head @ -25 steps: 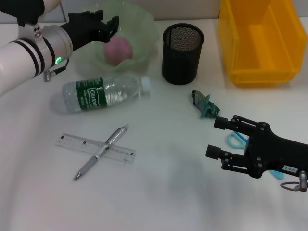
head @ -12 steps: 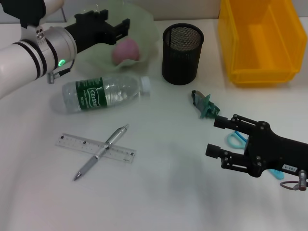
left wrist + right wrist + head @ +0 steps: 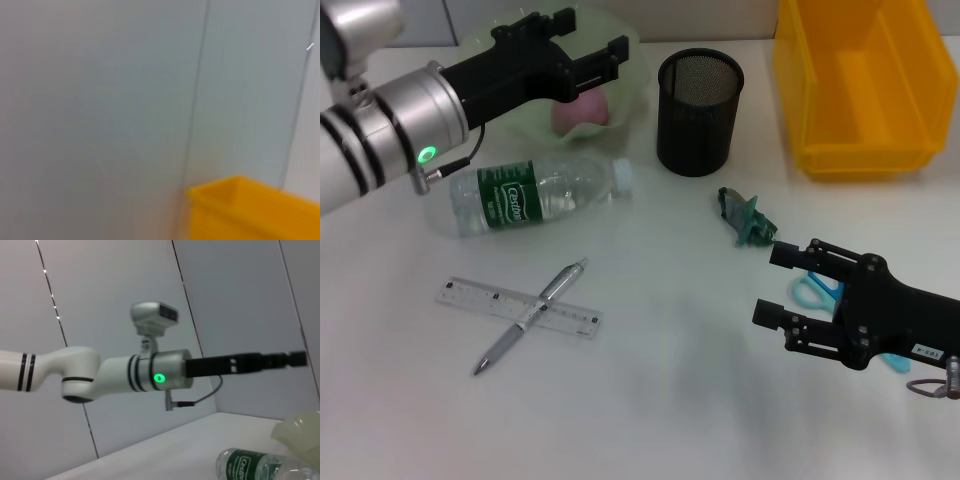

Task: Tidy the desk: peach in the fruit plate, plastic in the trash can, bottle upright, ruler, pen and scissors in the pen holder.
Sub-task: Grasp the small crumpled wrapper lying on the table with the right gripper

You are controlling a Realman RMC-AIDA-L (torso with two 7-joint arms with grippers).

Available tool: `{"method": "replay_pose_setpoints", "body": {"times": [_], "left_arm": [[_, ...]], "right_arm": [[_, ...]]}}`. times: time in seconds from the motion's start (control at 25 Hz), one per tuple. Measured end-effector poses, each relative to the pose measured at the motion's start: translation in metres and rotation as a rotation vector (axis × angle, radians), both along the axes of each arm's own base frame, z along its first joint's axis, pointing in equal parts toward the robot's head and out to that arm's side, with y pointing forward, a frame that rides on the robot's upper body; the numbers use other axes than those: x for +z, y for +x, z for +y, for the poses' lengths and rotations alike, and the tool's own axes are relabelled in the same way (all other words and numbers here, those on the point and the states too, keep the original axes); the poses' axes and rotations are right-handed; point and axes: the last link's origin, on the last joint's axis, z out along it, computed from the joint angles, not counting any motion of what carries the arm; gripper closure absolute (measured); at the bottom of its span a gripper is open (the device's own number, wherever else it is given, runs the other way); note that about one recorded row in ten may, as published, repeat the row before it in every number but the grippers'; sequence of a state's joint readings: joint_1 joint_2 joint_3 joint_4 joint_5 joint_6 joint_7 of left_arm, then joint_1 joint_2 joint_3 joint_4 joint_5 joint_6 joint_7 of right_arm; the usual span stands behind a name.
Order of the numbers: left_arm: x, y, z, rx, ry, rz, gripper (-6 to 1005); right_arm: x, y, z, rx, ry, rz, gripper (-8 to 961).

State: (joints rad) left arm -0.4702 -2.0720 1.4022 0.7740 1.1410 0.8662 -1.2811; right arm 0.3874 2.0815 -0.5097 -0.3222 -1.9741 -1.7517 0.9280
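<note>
White counter (image 3: 650, 400) carries everything, and places below are given from the black mesh pen holder (image 3: 699, 98). Nearest the robot, on the holder's near right, the right gripper (image 3: 782, 286) hovers low over the counter with its fingers spread apart and nothing between them, partly covering the blue-handled scissors (image 3: 810, 291). On the holder's near left, the pen (image 3: 531, 314) lies crossed over the clear ruler (image 3: 516, 306). A crumpled green piece of plastic (image 3: 745, 218) lies just nearer than the holder, slightly to its right. The water bottle (image 3: 535, 194) lies on its side, nearer than the holder and to its left. Level with the holder on its left, the peach (image 3: 588, 110) sits in the pale green fruit plate (image 3: 633, 62), with the left gripper (image 3: 594, 57) held open and empty above it. Right of the holder stands the yellow trash can (image 3: 855, 85).
</note>
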Motion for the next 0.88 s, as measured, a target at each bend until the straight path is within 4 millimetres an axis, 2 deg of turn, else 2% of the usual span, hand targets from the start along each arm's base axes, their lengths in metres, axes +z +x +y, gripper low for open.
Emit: {"method": "replay_pose_setpoints", "body": {"times": [0.12,0.28,0.52,0.64,0.88], "left_arm": [[0.007,-0.002,-0.020,-0.082,-0.009,-0.081,192],[0.010,-0.005,-0.056,-0.237,-0.078,-0.147,191],[-0.003,-0.010,-0.105,-0.423,-0.335,-0.143,192],[-0.019,-0.021,-0.118,-0.387,-0.466,-0.097,192],[-0.023,-0.035,-0.116,-0.274,-0.560,-0.033,201]], "right_arm": [[0.000,0.001,-0.001,-0.003,0.000,0.001,190],[0.000,0.002,-0.002,-0.010,-0.002,0.003,190],[0.002,0.004,0.000,-0.034,0.019,0.004,191],[0.002,0.003,0.002,-0.030,0.019,0.004,191],[0.003,0.003,0.003,-0.037,0.031,0.007,191]]}}
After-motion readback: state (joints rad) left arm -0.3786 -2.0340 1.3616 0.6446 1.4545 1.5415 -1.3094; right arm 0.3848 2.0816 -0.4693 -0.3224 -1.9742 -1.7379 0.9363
